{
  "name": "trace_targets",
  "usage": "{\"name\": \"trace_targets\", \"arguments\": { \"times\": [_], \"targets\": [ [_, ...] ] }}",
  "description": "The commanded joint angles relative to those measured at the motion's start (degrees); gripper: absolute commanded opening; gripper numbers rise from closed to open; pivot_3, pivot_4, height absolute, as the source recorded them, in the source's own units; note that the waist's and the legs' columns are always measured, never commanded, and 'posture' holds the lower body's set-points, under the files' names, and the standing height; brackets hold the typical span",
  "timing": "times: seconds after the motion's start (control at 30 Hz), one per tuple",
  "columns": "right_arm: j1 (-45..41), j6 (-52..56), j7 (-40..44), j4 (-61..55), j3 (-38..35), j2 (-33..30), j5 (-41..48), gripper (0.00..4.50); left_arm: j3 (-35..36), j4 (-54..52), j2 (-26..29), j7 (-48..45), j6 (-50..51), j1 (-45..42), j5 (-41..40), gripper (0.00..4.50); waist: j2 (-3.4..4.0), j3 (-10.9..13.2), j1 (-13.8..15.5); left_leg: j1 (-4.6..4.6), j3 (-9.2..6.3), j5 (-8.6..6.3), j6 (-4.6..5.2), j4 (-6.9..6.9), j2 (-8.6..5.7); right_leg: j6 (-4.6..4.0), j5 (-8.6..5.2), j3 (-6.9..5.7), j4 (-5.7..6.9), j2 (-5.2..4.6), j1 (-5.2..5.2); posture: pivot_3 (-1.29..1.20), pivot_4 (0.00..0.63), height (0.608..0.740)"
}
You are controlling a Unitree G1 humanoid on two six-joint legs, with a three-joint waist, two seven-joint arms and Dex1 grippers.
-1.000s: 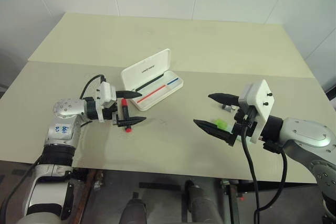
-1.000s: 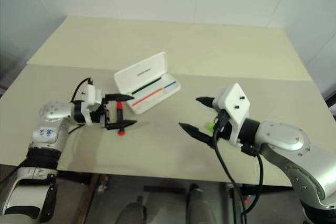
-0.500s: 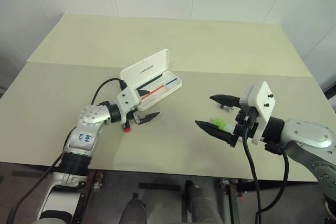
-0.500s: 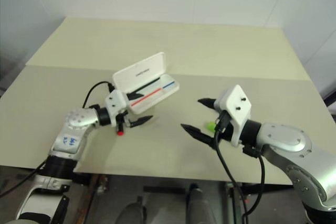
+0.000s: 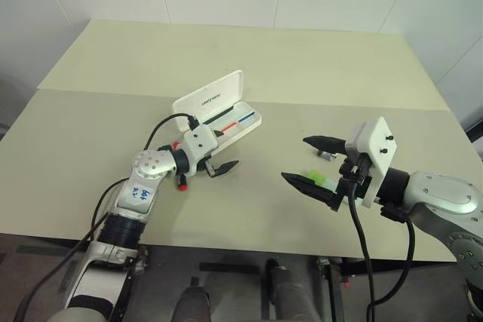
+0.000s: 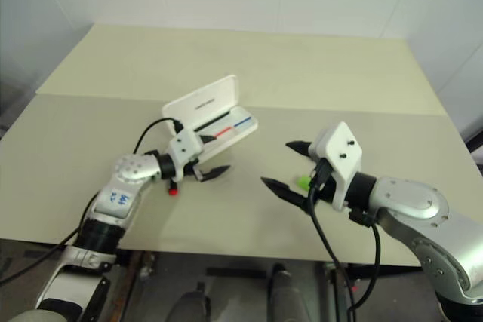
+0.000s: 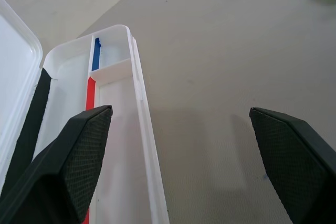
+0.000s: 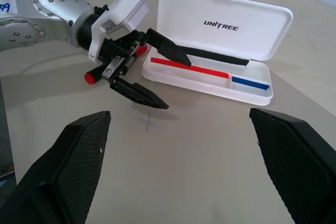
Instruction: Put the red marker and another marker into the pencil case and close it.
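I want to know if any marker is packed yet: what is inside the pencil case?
The open pencil case holds a red-and-blue stripe, no marker visible. The left gripper's upper finger hides part of the tray.

The pencil case (image 6: 210, 115) lies open beside the left gripper (image 6: 208, 157).

pencil case (image 8: 226, 30): glossy white plastic | table (image 5: 249, 58): matt beige, perhaps laminate | claw fingers (image 7: 79, 156): textured black pads

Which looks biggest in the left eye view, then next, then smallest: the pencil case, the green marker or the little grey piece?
1. pencil case, lying open
2. green marker, partly hidden by the right gripper
3. little grey piece
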Motion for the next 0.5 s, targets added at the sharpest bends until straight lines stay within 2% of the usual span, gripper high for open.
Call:
{"name": "trace_targets", "arguments": {
  "times": [0.03,0.5],
  "targets": [
    [0.1,-0.1,-0.9,-2.4,-2.3,-0.8,0.5,4.50,-0.5,0.1,-0.4,-0.4,2.4,-1.9,-0.3,4.46,0.00,0.0,0.0,0.00,0.00,0.00,0.00,0.00,0.00,0.00,0.00,0.00,0.00,0.00,0.00,0.00,0.150,0.740],
    [1.3,1.5,-2.2,-4.5,-4.6,-1.8,2.4,4.50,-4.7,3.0,-1.0,-2.6,12.1,-5.2,1.1,4.46,0.00,0.0,0.0,-0.01,0.00,0.00,0.01,0.01,0.00,0.00,0.00,0.00,-0.02,0.00,0.01,0.00,0.150,0.740]
  ]
}}
